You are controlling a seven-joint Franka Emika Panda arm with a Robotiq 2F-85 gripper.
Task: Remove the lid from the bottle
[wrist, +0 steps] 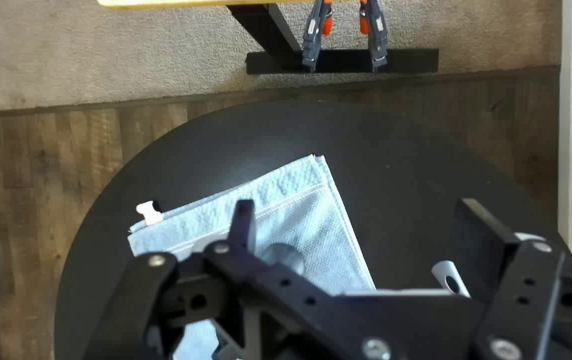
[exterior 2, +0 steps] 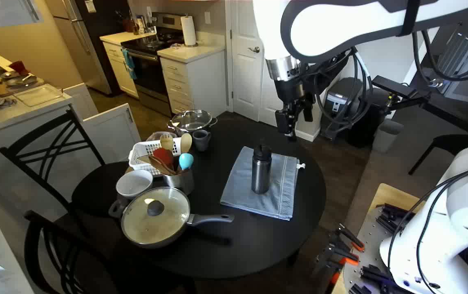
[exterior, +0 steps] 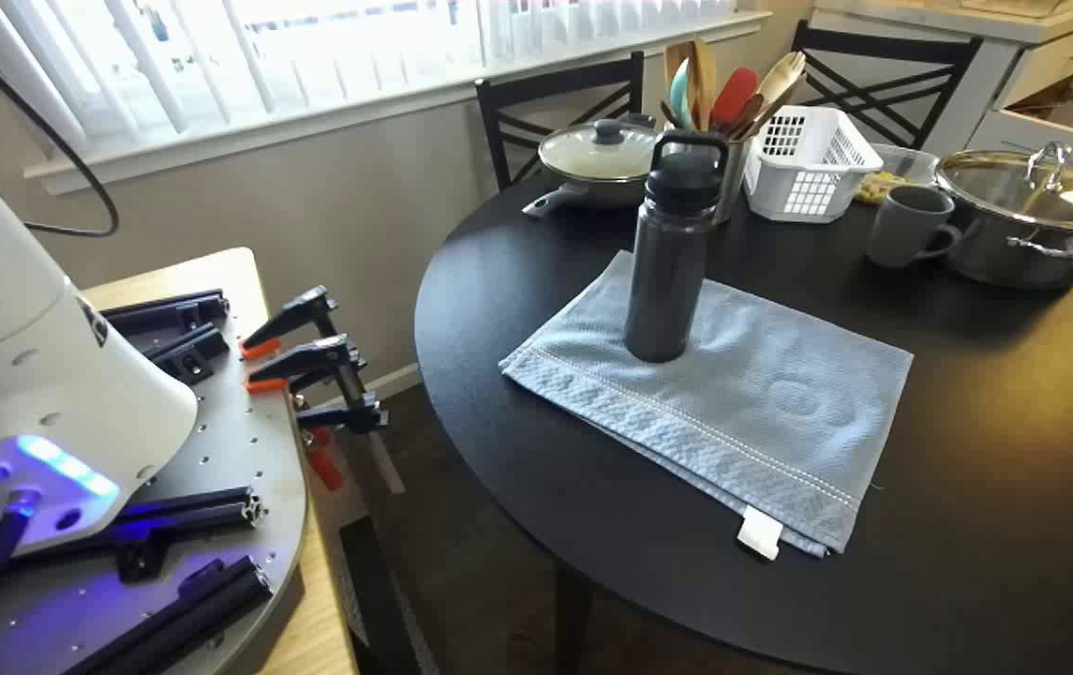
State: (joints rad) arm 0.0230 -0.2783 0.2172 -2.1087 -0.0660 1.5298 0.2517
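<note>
The dark grey bottle (exterior: 663,281) stands upright on a folded blue towel (exterior: 780,394). It also stands there in an exterior view (exterior 2: 261,177). The black lid (exterior: 684,183) with a loop handle is on top of the bottle and shows in an exterior view (exterior 2: 262,152). My gripper (exterior 2: 298,119) hangs above the table, higher than the bottle and to the side of it, touching nothing. In the wrist view the gripper (wrist: 359,215) is open and empty. There, part of the bottle (wrist: 286,255) shows behind one finger; the lid is hidden behind the gripper.
A lidded pan (exterior 2: 156,224) has its handle (wrist: 450,277) pointing over the round black table (exterior 2: 258,245). A utensil holder (exterior 2: 182,180), white basket (exterior: 808,183), grey mug (exterior: 906,225) and lidded pot (exterior: 1023,234) also stand on the table. Clamps (exterior: 320,356) stick out from the robot's stand.
</note>
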